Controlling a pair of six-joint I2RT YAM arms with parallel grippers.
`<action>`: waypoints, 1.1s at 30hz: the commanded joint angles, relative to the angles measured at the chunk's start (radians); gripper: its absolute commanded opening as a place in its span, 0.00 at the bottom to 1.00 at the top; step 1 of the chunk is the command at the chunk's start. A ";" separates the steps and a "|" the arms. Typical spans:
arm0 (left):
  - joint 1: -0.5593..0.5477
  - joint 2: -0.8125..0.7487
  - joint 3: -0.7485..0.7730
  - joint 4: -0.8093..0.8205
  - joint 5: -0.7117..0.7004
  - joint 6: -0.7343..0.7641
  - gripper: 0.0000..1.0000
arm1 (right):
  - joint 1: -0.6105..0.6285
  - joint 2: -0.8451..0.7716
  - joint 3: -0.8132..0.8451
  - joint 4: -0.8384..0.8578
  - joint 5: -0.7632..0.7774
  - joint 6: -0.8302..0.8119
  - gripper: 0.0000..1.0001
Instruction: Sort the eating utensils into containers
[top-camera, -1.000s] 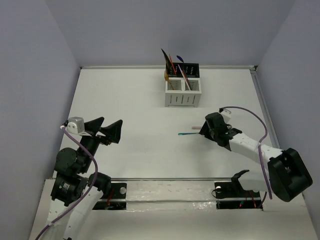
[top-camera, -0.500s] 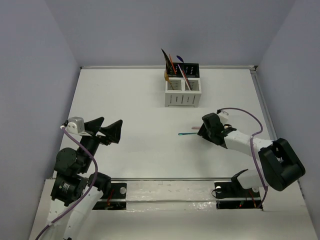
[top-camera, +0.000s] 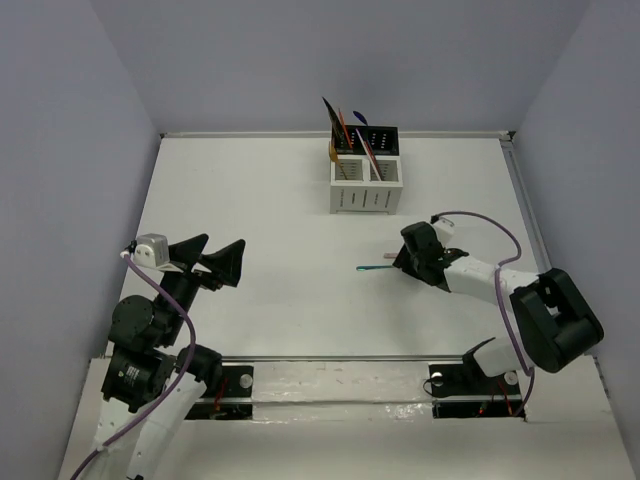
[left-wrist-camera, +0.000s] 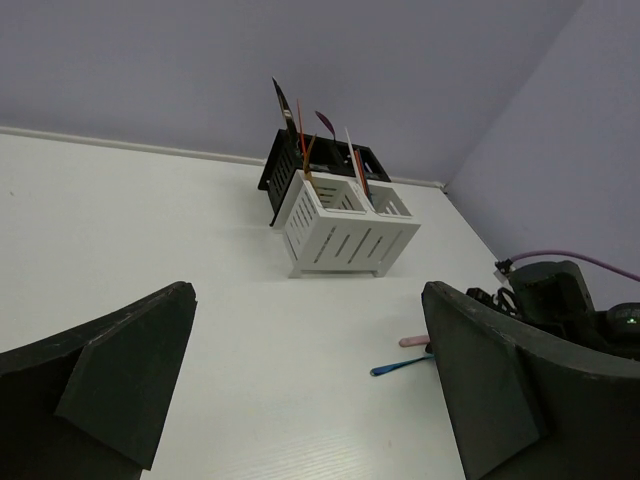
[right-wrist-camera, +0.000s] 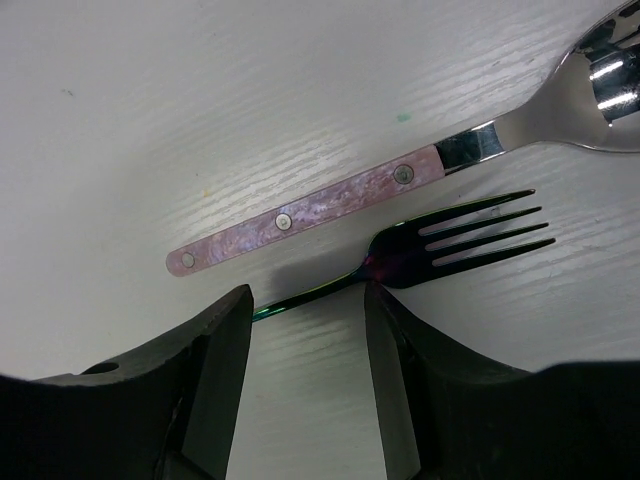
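We see the pink-handled spoon (right-wrist-camera: 310, 212) with its bowl cut off at the upper right corner of the right wrist view. The iridescent fork (right-wrist-camera: 450, 240) loses the far end of its handle behind the right gripper (right-wrist-camera: 305, 305). From above, the utensils (top-camera: 343, 125) standing in the containers (top-camera: 365, 198) are too small for us to tell apart.

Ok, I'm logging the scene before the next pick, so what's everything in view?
table: one, white, under everything
containers: one block of four bins, two white, two black, far side
standing utensils: several, black, orange-red, gold, purple, in the bins
iridescent fork: one, rainbow-dark, flat on table
pink-handled spoon: one, silver bowl, beside the fork
cables: two, purple, one per arm
left tool: black, open, raised, near left
right tool: black, open, astride the fork's handle
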 joint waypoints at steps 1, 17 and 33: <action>-0.005 -0.016 -0.004 0.027 0.006 0.003 0.99 | -0.003 0.030 0.034 -0.035 0.018 -0.024 0.53; -0.005 -0.011 -0.004 0.027 0.006 0.003 0.99 | 0.015 0.111 0.076 -0.129 0.056 -0.081 0.39; -0.005 -0.005 -0.006 0.030 0.007 0.003 0.99 | 0.110 0.038 0.005 -0.120 0.027 -0.037 0.24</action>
